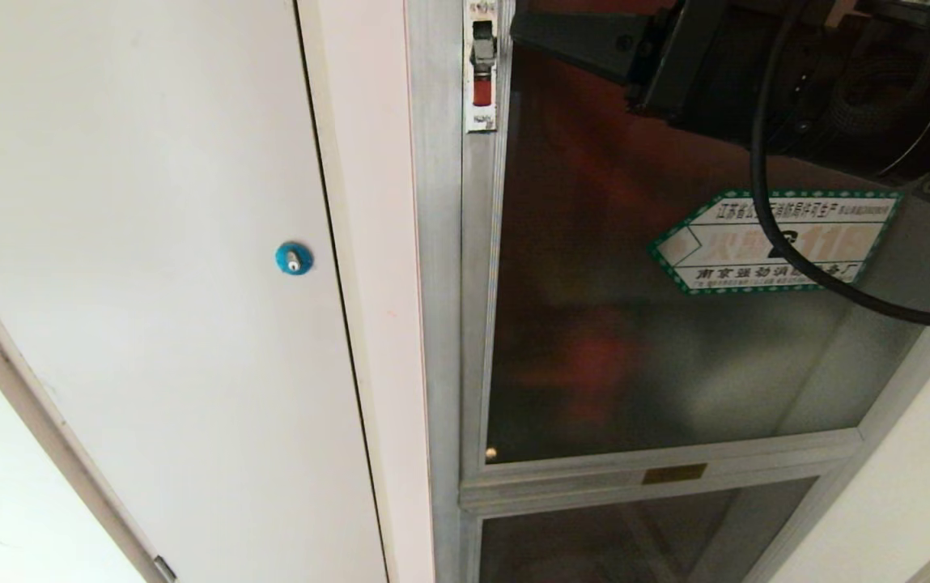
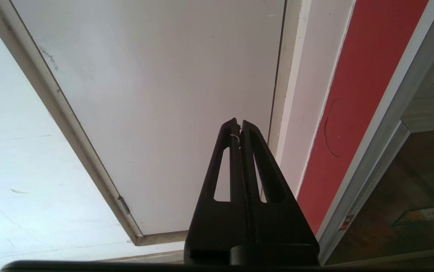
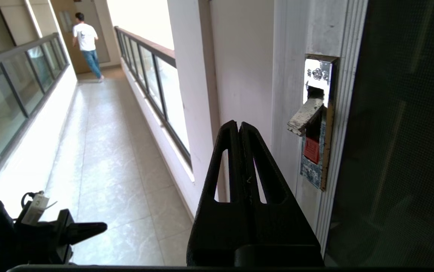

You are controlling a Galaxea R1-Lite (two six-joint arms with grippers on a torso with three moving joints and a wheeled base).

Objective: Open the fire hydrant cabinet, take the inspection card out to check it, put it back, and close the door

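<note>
Door [image 1: 634,340] of dark tinted glass in ribbed aluminium; right end effector [image 3: 239,126] pinched closed beside its metal latch [image 3: 313,124].

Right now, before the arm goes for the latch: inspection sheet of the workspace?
Surface: nothing seen; wall-mounted job.
Cabinet: fire hydrant cabinet, aluminium frame, door looks shut, green-edged sticker on the glass.
Latch: latch lever tilted out from its plate.
Inspection card: nothing seen.
Clutter: nothing seen.
Pincers: right pincer shut, empty, beside the latch, not touching; left pincer shut, empty, facing the white door.
Cables: black cable hangs across the sticker.
Surroundings: corridor with glass railing; person far down it.
</note>
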